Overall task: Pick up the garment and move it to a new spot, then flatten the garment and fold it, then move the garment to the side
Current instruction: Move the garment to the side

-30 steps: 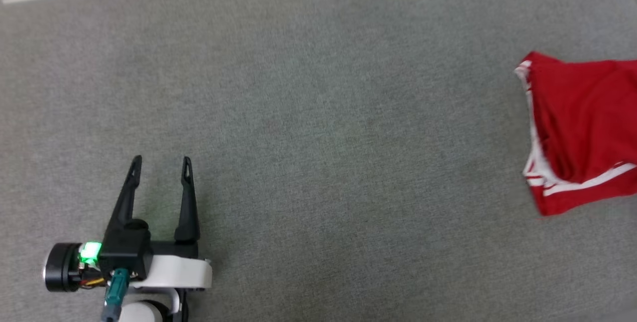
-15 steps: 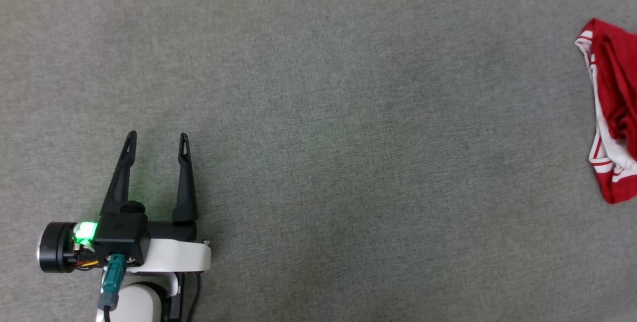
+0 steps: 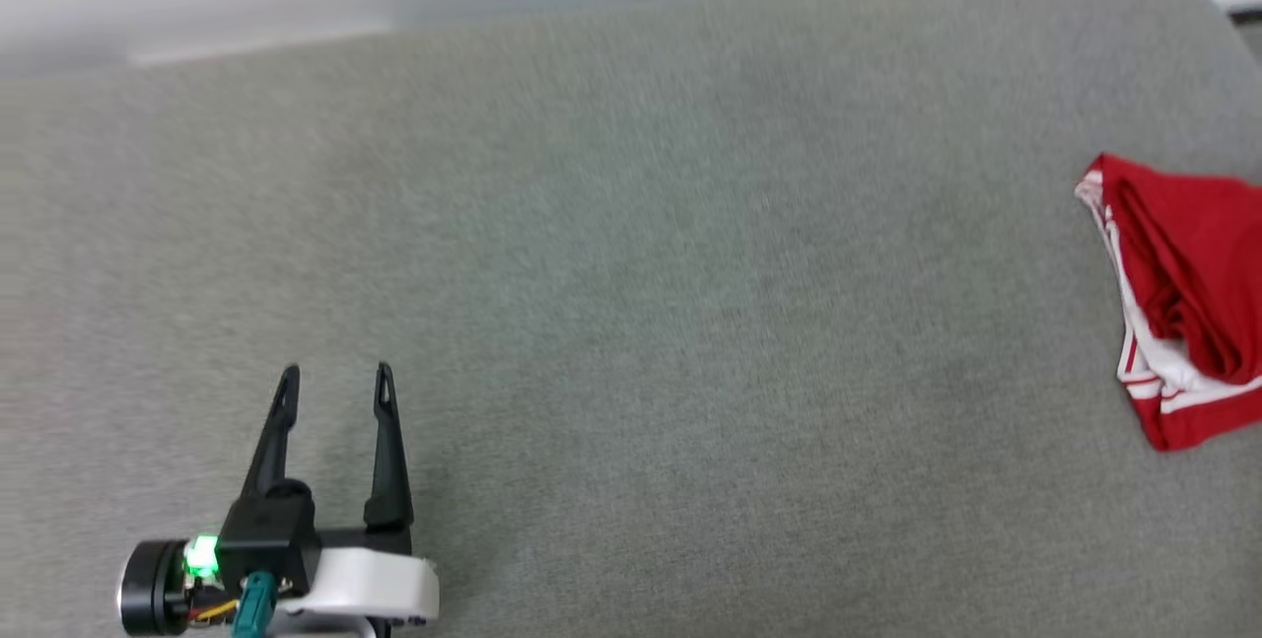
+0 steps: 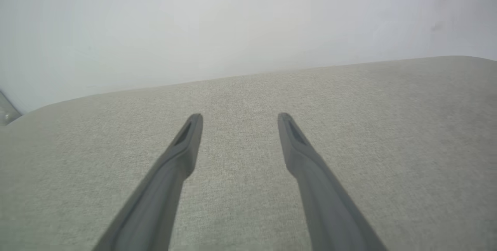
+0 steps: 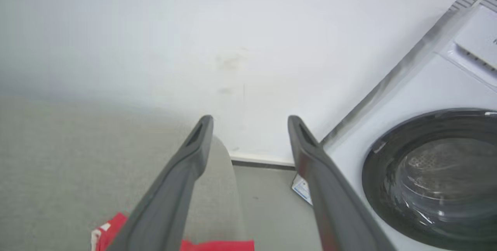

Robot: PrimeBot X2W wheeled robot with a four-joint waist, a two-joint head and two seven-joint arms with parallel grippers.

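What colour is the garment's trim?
White with red stripes, edging the red garment; the head view shows it best.

We see the garment (image 3: pixel 1188 273) on the cushion (image 3: pixel 631 322) at its far right, well apart from the left gripper (image 3: pixel 336 374) over the near left; the wall (image 4: pixel 233 22) lies behind, a washer (image 5: pixel 435 181) to the right.

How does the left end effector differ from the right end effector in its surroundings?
The left end effector has grey cushion beneath its fingers; the right end effector points past the cushion's edge at a wall and a washing machine. The red garment lies close under the right end effector, but far across the cushion from the left end effector. Both are open and hold nothing.
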